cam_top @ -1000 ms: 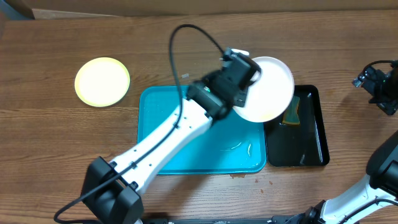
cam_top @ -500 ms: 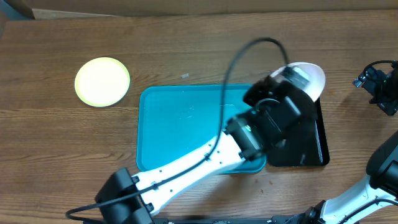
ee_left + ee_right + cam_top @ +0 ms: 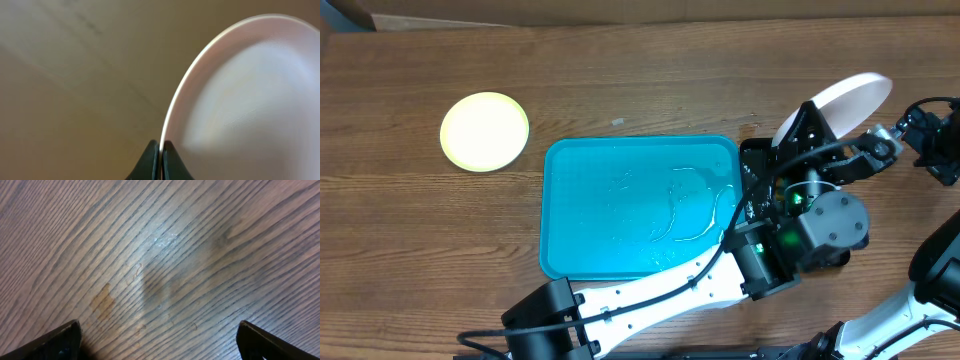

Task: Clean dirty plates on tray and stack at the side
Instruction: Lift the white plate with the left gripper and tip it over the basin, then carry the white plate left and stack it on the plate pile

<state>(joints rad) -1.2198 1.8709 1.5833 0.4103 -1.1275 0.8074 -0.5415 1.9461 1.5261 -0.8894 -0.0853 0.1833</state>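
Overhead, the brown wood-grain table (image 3: pixel 420 220) fills the view, and the large bright turquoise-blue rectangular plastic tray (image 3: pixel 548 210) with rounded corners and a raised rim lies near its middle, holding no plate, only thin pale wet-looking streaks (image 3: pixel 690 205) on its right half. The white-and-black left arm (image 3: pixel 660 295) reaches from the near edge across the tray's right front corner and over the narrower black tray (image 3: pixel 752 150), which sits just beside the turquoise one on its right and is mostly hidden under the arm. A round shallow white plate (image 3: pixel 850 100) is held up on edge, tilted, beyond the black tray's far right corner and well clear of the turquoise tray. A pale yellow-green round plate (image 3: pixel 484 131) lies flat on the bare wood, well apart to the left of the tray. In the left wrist view the left gripper (image 3: pixel 161 147) has its dark jaws pinched tight on the thin rim of that white plate (image 3: pixel 250 100), whose surface curves away to the right. The right arm (image 3: pixel 930 135) sits at the table's right edge; in its wrist view the right gripper (image 3: pixel 160 345) has its jaws spread wide with nothing between them, over bare wood that carries a small brownish stain (image 3: pixel 102 302).
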